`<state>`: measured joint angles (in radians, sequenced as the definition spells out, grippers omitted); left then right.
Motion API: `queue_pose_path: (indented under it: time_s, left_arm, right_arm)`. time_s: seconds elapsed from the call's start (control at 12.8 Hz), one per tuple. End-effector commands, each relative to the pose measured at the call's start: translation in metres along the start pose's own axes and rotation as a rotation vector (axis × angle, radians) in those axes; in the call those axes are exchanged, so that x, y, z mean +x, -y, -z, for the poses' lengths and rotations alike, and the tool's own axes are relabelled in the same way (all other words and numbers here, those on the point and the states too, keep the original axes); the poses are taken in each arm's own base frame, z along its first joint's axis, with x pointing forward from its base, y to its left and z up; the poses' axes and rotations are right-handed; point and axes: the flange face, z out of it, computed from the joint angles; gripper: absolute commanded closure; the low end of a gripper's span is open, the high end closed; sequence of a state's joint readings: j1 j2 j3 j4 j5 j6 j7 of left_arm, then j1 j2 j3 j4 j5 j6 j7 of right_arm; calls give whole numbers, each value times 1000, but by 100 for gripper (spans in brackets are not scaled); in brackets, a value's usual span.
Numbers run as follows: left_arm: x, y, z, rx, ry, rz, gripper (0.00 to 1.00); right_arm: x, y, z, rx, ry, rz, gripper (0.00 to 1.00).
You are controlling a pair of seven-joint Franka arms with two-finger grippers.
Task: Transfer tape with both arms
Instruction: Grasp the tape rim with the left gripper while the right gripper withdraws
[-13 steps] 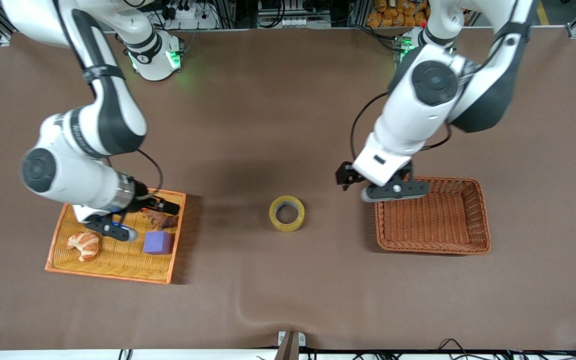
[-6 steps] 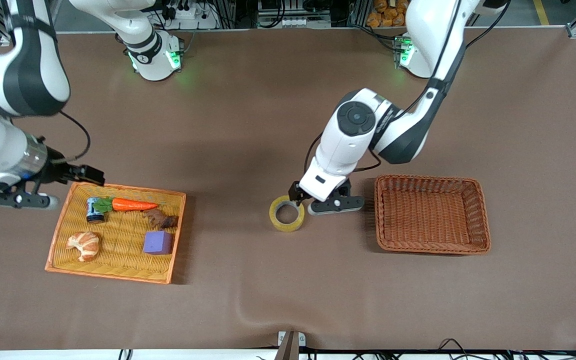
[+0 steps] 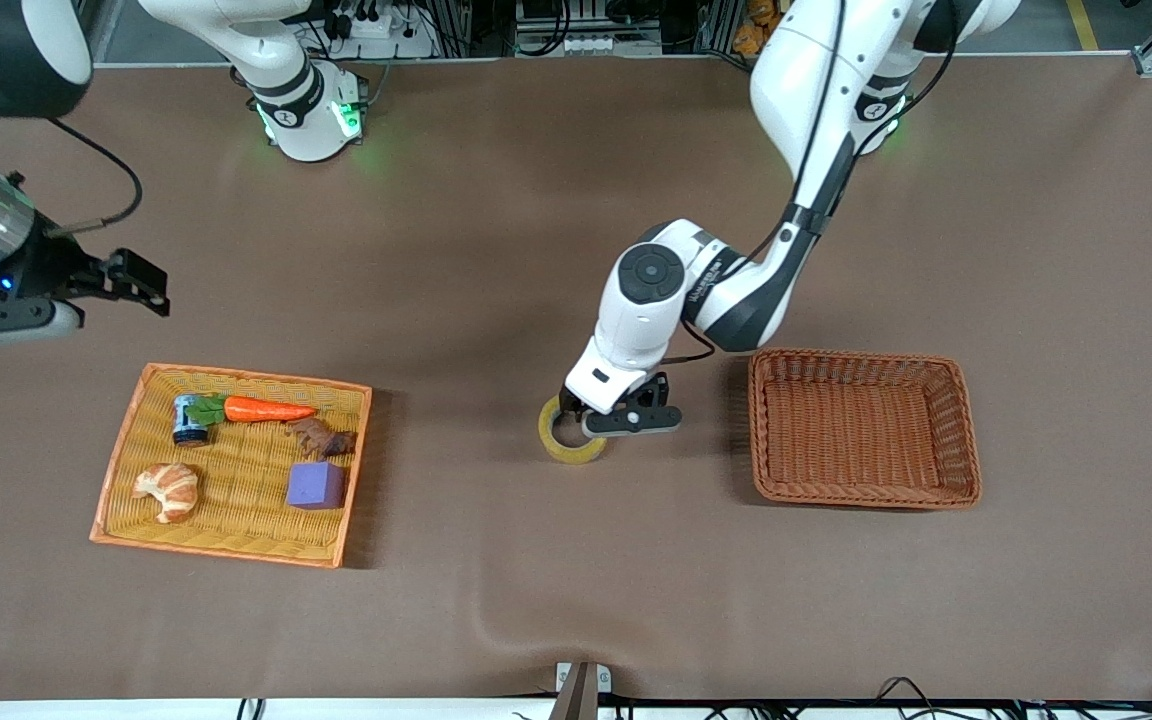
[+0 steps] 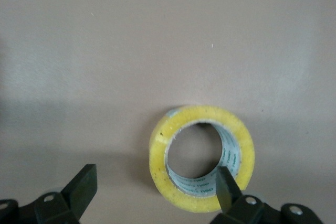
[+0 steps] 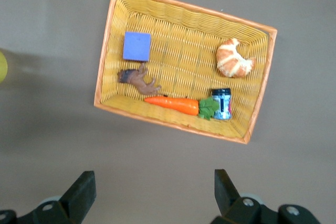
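The tape [image 3: 568, 452], a yellowish ring with a greyish core, lies flat in the middle of the table. My left gripper [image 3: 633, 421] is low over it and open. In the left wrist view the tape [image 4: 173, 192] lies under the left gripper [image 4: 155, 177]. One fingertip [image 4: 224, 184] shows over the ring's inner wall. The other [image 4: 84, 182] is out over bare table. My right gripper [image 3: 6, 318] is open and empty, up in the air at the right arm's end of the table. It also shows in the right wrist view [image 5: 152, 179].
A yellow wicker tray [image 3: 236, 550] holds a carrot [image 3: 266, 409], a small can [image 3: 189, 418], a croissant [image 3: 168, 489], a purple cube [image 3: 315, 484] and a brown item [image 3: 321, 437]. An empty brown wicker basket [image 3: 966, 430] stands beside the tape toward the left arm's end.
My left gripper has moved from the brown basket's edge down to above the tape. My right gripper has lifted off the yellow tray and drawn away toward its end of the table.
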<state>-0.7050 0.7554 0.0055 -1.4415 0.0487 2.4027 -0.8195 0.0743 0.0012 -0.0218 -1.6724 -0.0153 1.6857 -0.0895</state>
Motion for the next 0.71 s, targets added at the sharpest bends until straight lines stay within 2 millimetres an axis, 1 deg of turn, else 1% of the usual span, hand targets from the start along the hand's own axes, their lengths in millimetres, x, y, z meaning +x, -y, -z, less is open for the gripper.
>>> queue_pose_path:
  time_s: [0.0, 0.08, 0.16, 0.24, 0.31, 0.39, 0.47, 0.63]
  left_arm:
    - [-2, -9, -13, 39, -57, -60, 0]
    - [0, -8, -16, 45, -64, -84, 0]
    - [0, -8, -21, 42, -72, -119, 0]
    - [2, -7, -29, 35, -79, -135, 0]
    - [2, -8, -35, 21, -89, -134, 0]
    - [2, -8, -41, 11, -96, -134, 0]
    - [1, -8, -46, 7, -100, -137, 0]
    - [-1, -9, -49, 5, -101, -138, 1]
  right_arm:
    - [-31, -19, 26, -63, 3, -9, 0]
    - [-36, -25, 31, -67, 8, -38, 0]
    - [-41, -33, 42, -63, -1, -92, 0]
    - [-45, -33, 55, -56, 2, -131, 0]
    - [-43, -31, 56, -56, 2, -144, 0]
    - [-43, -34, 50, -48, 20, -152, 0]
    - [-43, -32, 50, -42, 21, -141, 0]
    - [-39, -28, 50, -12, 5, -136, 0]
